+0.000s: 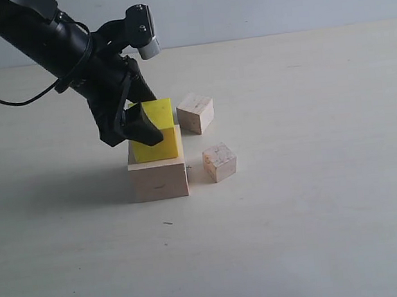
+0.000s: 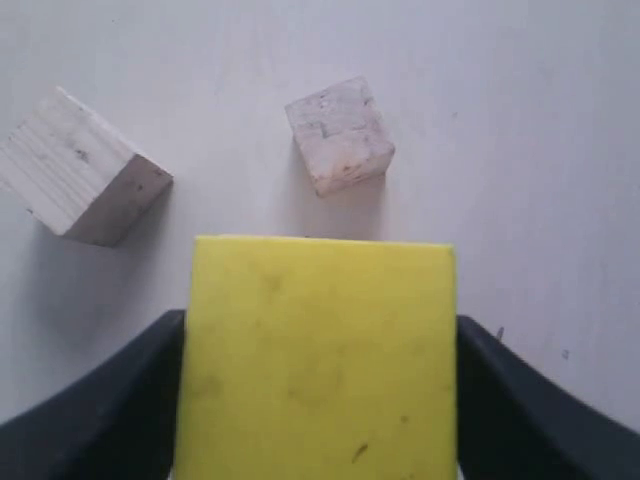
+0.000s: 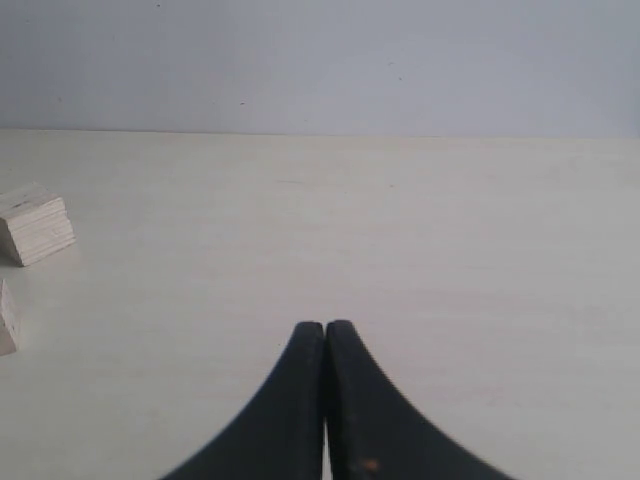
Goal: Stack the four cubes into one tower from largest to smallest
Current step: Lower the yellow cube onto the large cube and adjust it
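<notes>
Plain cube (image 1: pixel 195 112), marked cube (image 1: pixel 219 162) just beside stack (image 1: pixel 159 181); table (image 1: pixel 304 243) open beyond.

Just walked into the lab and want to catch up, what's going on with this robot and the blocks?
The left gripper grips the bright yellow cube on top of the large pale wooden cube. The two small wooden cubes sit loose on the table beside that stack, not yet stacked. The right gripper is shut, holding nothing.
</notes>
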You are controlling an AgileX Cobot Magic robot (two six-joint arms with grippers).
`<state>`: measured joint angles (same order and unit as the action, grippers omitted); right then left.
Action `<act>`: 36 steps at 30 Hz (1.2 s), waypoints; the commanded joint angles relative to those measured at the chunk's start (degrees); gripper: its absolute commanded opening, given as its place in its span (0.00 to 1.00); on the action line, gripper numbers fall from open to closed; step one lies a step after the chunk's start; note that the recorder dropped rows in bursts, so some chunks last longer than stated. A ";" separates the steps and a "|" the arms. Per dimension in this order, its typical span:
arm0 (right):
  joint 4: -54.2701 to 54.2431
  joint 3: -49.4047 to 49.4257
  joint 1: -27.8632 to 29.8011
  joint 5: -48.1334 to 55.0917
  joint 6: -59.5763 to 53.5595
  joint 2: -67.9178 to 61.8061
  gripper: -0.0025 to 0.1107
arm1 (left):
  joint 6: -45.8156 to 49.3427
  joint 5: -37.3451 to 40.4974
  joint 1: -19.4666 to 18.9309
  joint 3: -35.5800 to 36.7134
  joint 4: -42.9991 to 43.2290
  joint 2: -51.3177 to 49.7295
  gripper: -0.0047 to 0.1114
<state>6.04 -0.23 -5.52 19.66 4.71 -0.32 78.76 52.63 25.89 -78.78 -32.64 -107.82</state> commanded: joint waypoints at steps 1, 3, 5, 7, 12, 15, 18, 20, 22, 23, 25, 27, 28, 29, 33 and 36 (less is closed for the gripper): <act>0.23 0.23 -0.01 -0.25 -0.02 0.32 0.02 | -0.11 -0.40 -0.04 0.11 -0.06 0.23 0.04; 0.23 0.23 -0.01 -0.25 -0.02 0.32 0.02 | -0.11 -0.40 -0.04 0.11 -0.06 0.23 0.05; 0.23 0.23 -0.01 -0.25 -0.02 0.32 0.02 | -0.11 -0.40 -0.04 0.11 -0.06 0.23 0.11; 0.23 0.23 -0.01 -0.25 -0.02 0.32 0.02 | -0.61 -0.40 -0.04 0.11 -0.06 0.23 0.19; 0.23 0.23 -0.01 -0.25 -0.02 0.32 0.02 | -0.61 -0.54 -0.04 0.11 -0.06 0.23 0.47; 0.23 0.23 -0.01 -0.25 -0.02 0.32 0.02 | -0.61 -1.24 -0.04 0.11 -0.06 0.23 0.61; 0.23 0.23 -0.01 -0.25 -0.02 0.32 0.02 | -0.61 -1.52 -0.04 0.11 -0.06 0.23 0.65; 0.23 0.23 -0.01 -0.25 -0.02 0.32 0.02 | -0.61 -1.52 -0.04 0.11 -0.06 0.23 0.65; 0.23 0.23 -0.01 -0.25 -0.02 0.32 0.02 | -0.61 -1.52 -0.04 0.11 -0.06 0.23 0.65; 0.23 0.23 -0.01 -0.25 -0.02 0.32 0.02 | -0.61 -1.52 -0.04 0.11 -0.06 0.23 0.65; 0.23 0.23 -0.01 -0.25 -0.02 0.32 0.02 | -0.61 -1.29 -0.04 0.11 -0.06 0.23 0.67; 0.23 0.23 -0.01 -0.25 -0.02 0.32 0.02 | -1.01 -0.71 -0.04 0.11 -0.06 0.23 0.69; 0.23 0.23 -0.01 -0.25 -0.02 0.32 0.02 | -1.01 -0.71 -0.04 0.11 -0.06 0.23 0.70; 0.23 0.23 -0.01 -0.25 -0.02 0.32 0.02 | -1.11 -0.48 -0.04 0.11 -0.06 0.23 0.70; 0.23 0.23 -0.01 -0.25 -0.02 0.32 0.02 | -1.24 -0.28 -0.04 0.11 -1.74 0.45 0.70; 0.23 0.23 -0.01 -0.25 -0.02 0.32 0.02 | -1.24 -0.28 -0.04 0.11 -1.85 0.83 0.70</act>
<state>6.04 -0.23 -5.52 19.66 4.71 -0.32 77.96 51.91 25.89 -78.78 -33.41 -107.82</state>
